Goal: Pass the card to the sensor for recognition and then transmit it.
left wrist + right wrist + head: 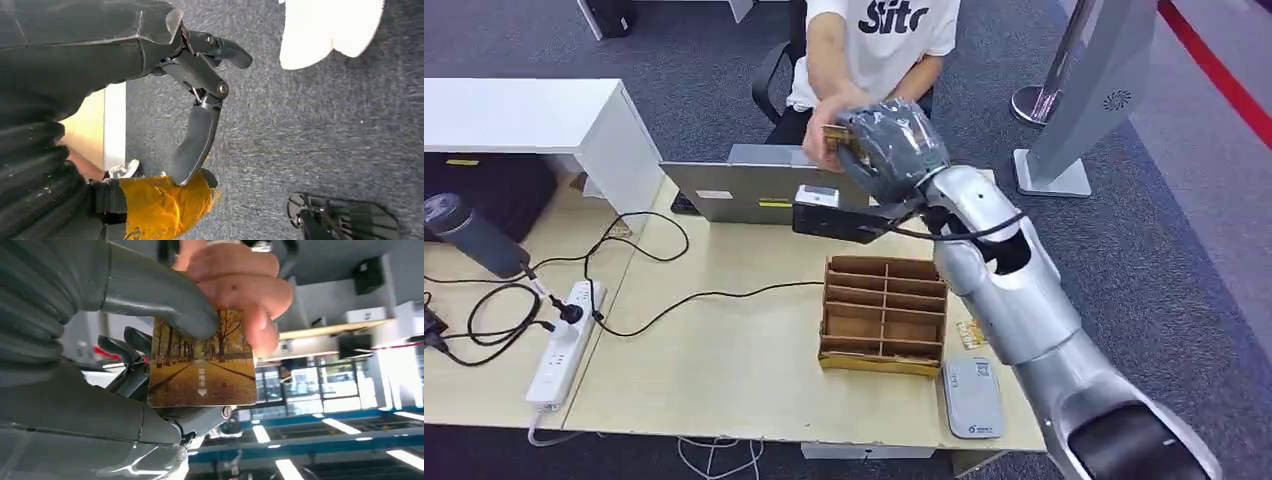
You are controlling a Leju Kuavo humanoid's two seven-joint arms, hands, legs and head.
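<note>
1. where the bench point(724, 370) spans the head view, its light wooden top carries a laptop point(759, 190) at the far edge, a white power strip point(562, 345) with black cables at the left, and a dark bottle point(469, 235) standing further left.
2. right arm point(1014, 290): silver, reaching up from the lower right across the bench toward a seated person point(874, 40) in a white shirt.
3. wooden organiser point(884, 315): divided into compartments, standing on the bench just beside the right arm.
4. grey sensor pad point(972, 397): flat on the bench's near right corner, well apart from the card.
5. right hand point(889, 145): raised above the laptop; the right wrist view shows its thumb pressed on the card's face, with darker fingers point(125, 342) behind.
6. left hand point(197, 107): hanging over grey carpet, fingers apart, gripping nothing.
7. person's hand point(240, 287): pinches the card's opposite edge.
8. card point(202, 367): autumn avenue print, held by both hands at once.
</note>
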